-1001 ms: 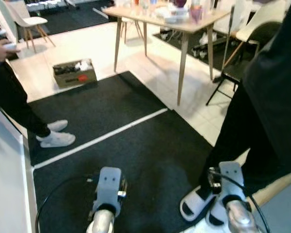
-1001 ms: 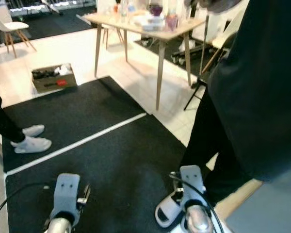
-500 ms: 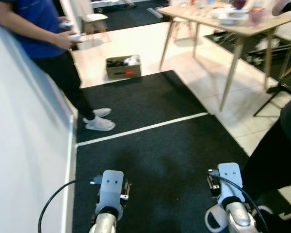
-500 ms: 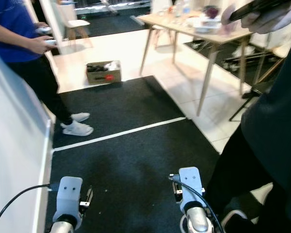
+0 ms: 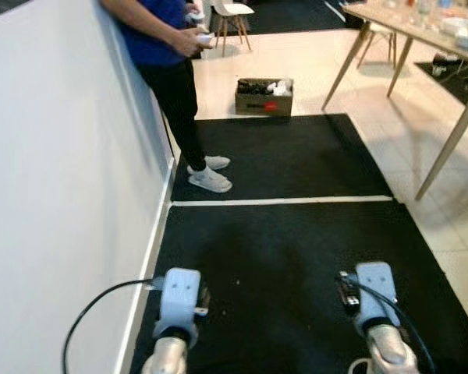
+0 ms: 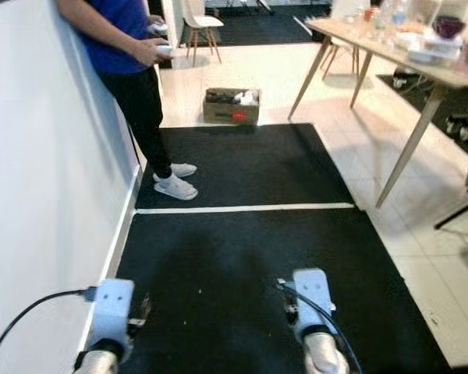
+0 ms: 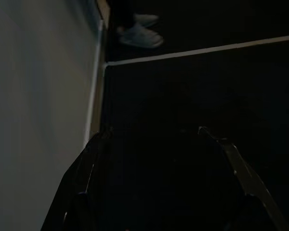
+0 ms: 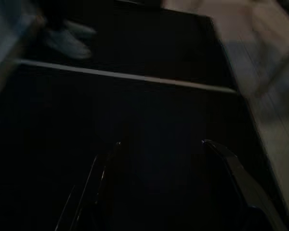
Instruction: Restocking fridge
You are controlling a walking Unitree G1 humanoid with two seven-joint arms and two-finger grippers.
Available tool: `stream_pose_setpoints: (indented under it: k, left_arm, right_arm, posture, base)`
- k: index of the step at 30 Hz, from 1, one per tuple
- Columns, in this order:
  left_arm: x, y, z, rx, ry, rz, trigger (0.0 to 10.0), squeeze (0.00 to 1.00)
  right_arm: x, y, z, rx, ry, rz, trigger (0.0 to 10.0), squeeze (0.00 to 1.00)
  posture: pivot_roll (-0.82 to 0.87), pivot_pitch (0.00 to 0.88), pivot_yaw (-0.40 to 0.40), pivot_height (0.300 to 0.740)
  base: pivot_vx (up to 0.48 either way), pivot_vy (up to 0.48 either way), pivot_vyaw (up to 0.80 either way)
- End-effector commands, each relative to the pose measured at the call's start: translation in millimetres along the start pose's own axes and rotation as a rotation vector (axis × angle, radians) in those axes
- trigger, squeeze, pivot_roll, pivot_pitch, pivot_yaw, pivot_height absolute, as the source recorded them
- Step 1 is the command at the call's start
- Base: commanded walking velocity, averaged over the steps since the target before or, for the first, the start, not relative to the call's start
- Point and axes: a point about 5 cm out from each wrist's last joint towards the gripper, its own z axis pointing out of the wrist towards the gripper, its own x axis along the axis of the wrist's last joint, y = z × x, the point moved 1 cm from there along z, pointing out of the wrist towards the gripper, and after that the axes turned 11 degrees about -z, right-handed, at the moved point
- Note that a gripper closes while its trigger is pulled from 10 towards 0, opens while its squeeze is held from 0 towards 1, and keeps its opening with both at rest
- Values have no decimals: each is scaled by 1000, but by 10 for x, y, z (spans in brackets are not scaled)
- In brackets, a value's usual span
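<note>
In the left eye view, the left arm (image 5: 175,300) and right arm (image 5: 374,300) are seen hanging low at the bottom of the frame over a black mat (image 5: 288,249) crossed by a white line (image 5: 281,201). A white wall (image 5: 62,156) fills the left side. At upper centre a cardboard box (image 5: 264,86) is set on the pale floor just beyond the mat, with a red patch on its front and dark and white items inside it; what they are cannot be told. A person in a blue top (image 5: 160,31) stands by the wall holding a controller.

In the right eye view, a wooden table (image 6: 374,39) carrying bowls and bottles is seen at upper right. No fridge is seen, so its direction from either arm cannot be judged; the box lies straight ahead, about equally far from both arms.

In the left wrist view, the left gripper (image 7: 156,144) is shown dark, its 2 fingers spread apart with nothing between them.

In the right wrist view, the right gripper (image 8: 161,154) is likewise shown parted and empty above the mat.
</note>
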Motion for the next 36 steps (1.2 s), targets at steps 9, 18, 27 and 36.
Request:
stream_pose_setpoints:
  k: [9,18,27,36]
  left_arm:
    - [-65,-28,-21,9,-30,10,10000,0]
    - [-30,-56,19,28,-19,-20,10000,0]
    - [-23,-56,32,28,-17,-22,10000,0]
    - [-30,-51,36,29,-21,-25,10000,0]
  right_arm:
    - [-101,-2,-49,-4,-38,5,10000,0]
    - [-30,-64,-50,12,0,49,10000,0]
    - [-31,-75,-52,20,2,53,10000,0]
    - [-35,-76,-54,26,1,51,10000,0]
  posture:
    - [-119,152,34,721]
    - [-118,153,34,721]
    - [-118,153,34,721]
    - [-116,153,33,721]
  base:
    - [0,0,699]
    - [0,0,51]
    - [442,0,0]
    - [480,0,0]
